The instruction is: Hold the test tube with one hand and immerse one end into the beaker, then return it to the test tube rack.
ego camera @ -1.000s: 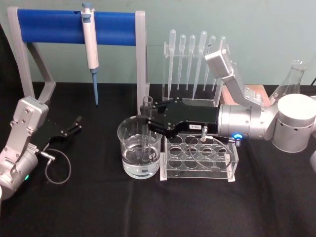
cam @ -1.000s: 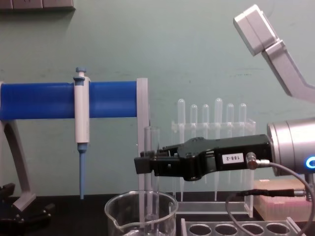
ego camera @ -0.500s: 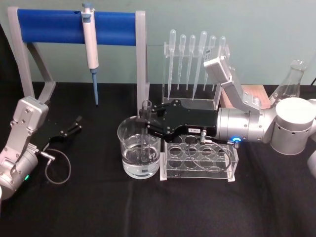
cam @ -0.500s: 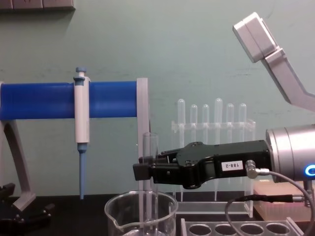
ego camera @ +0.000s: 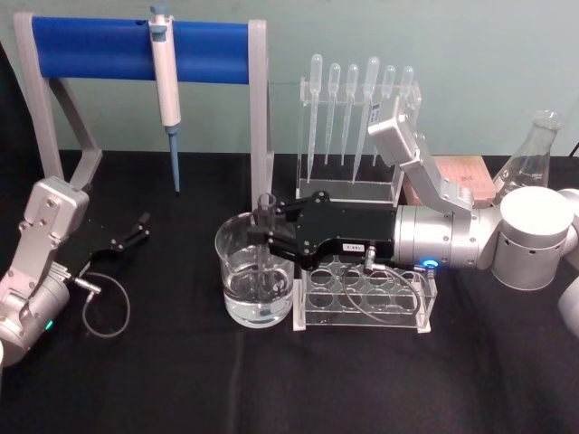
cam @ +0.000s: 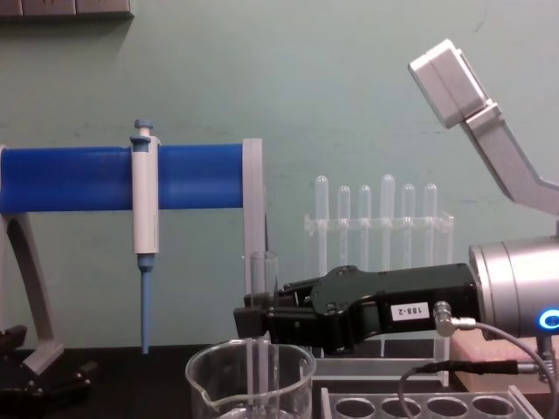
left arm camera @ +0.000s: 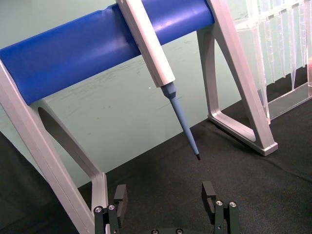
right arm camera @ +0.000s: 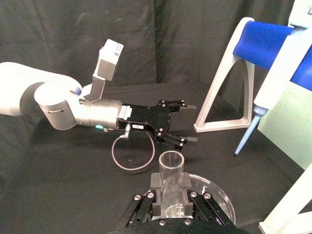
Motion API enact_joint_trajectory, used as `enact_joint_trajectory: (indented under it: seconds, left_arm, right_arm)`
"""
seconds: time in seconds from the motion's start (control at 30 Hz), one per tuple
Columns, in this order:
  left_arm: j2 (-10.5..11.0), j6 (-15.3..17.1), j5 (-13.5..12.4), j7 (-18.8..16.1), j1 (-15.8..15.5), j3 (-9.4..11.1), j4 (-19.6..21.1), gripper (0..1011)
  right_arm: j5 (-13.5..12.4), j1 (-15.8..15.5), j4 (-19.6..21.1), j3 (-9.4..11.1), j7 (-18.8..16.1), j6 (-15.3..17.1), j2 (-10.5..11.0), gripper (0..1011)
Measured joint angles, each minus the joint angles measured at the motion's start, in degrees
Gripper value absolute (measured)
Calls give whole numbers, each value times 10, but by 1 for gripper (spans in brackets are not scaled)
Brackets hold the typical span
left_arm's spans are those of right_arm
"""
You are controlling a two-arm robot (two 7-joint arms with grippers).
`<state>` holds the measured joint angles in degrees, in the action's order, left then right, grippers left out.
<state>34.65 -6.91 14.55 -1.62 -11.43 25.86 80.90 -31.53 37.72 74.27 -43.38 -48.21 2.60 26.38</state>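
Observation:
The test tube (ego camera: 266, 207) stands upright, its lower end down inside the beaker (ego camera: 237, 287), which holds water. My right gripper (ego camera: 264, 233) is shut on the test tube just above the beaker's rim, reaching in from the right. From the chest view the test tube (cam: 263, 272) rises above the right gripper (cam: 255, 321) and runs down into the beaker (cam: 216, 384). In the right wrist view the tube's open mouth (right arm camera: 171, 165) sits between the fingers. My left gripper (ego camera: 136, 231) rests open at the table's left, fingertips apart (left arm camera: 165, 192).
A clear rack with round holes (ego camera: 366, 289) stands against the beaker's right side, under the right arm. Behind are a stand of plastic pipettes (ego camera: 357, 117) and a blue-bar frame (ego camera: 99, 45) carrying a micropipette (ego camera: 165, 81). A conical flask (ego camera: 529, 154) stands far right.
The right gripper has come down with the test tube, so the tube sits deeper in the beaker. The left arm has not moved.

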Motion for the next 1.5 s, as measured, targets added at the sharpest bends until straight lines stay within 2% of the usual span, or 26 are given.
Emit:
enact_joint_trajectory:
  seconds: [0.33, 1.5]
  left_arm:
    - [0, 0, 0, 0, 0, 0, 0, 1000]
    - [0, 0, 0, 0, 0, 0, 0, 1000]
  right_arm:
    - [12, 0, -2, -3, -7, -4, -1, 241]
    - [10, 0, -1, -3, -6, -3, -1, 241]
